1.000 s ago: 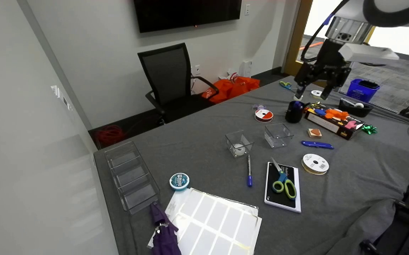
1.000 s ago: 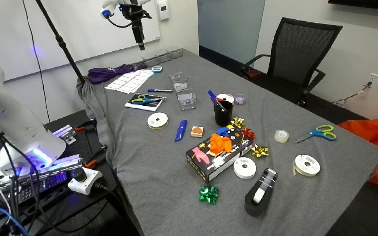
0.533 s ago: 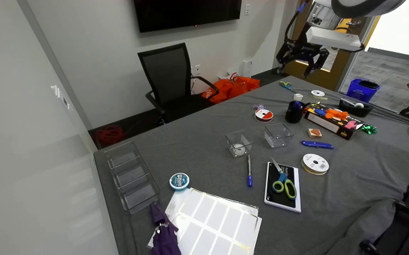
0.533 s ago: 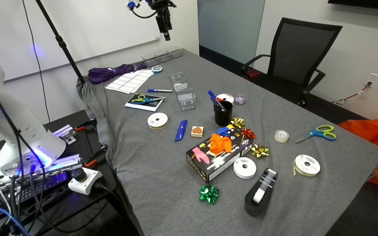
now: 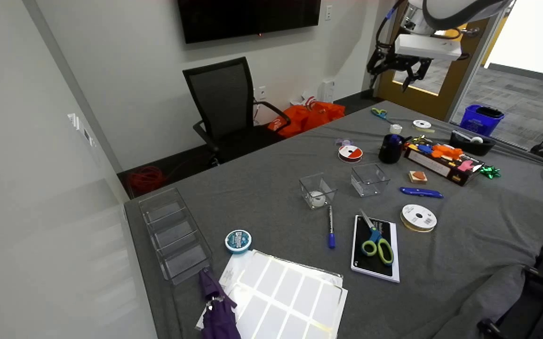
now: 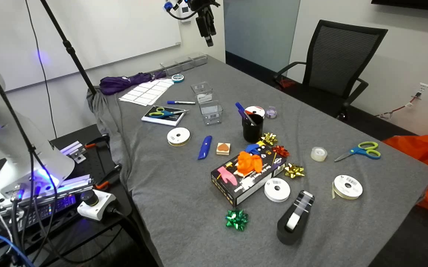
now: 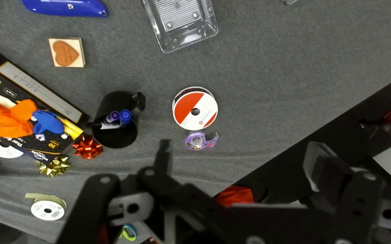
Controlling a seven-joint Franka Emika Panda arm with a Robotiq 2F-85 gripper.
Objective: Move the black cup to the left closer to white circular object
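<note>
Wrist view shows your gripper (image 7: 241,149), jaws wide apart and empty, freshly swung outward; the black cup (image 7: 116,104) stays put below, outside one jaw, so its move presumably lies ahead.

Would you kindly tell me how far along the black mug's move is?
Done: nothing clearly; the black mug stands apart from every white ribbon spool. In hand: nothing; the open gripper hangs clear of the mug. Left, likely: grasp, carry it nearer one, release.

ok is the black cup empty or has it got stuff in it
Not empty: in an exterior view, pens stick up out of the black cup.
</note>
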